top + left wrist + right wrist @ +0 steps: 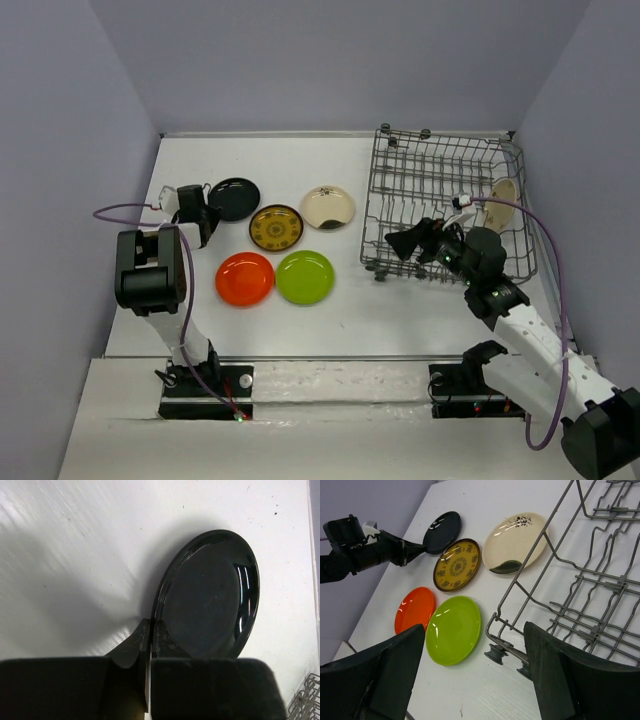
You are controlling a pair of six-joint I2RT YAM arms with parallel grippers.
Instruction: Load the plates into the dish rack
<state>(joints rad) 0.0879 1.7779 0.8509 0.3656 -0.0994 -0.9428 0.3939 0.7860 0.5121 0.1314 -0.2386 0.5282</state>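
My left gripper (207, 212) is shut on the near-left rim of the black plate (235, 198). In the left wrist view the fingers pinch the rim of the black plate (210, 595), which looks slightly tilted off the table. The brown patterned plate (276, 227), cream plate (328, 206), orange plate (245, 278) and lime green plate (305, 276) lie flat on the table. The dish rack (445, 200) stands at the right. My right gripper (410, 243) is open and empty above the rack's near-left corner (500, 630).
A cream-coloured item (505, 192) sits in the rack's right end. The table's near edge (330, 355) runs in front of the plates. Grey walls close in at the left, back and right.
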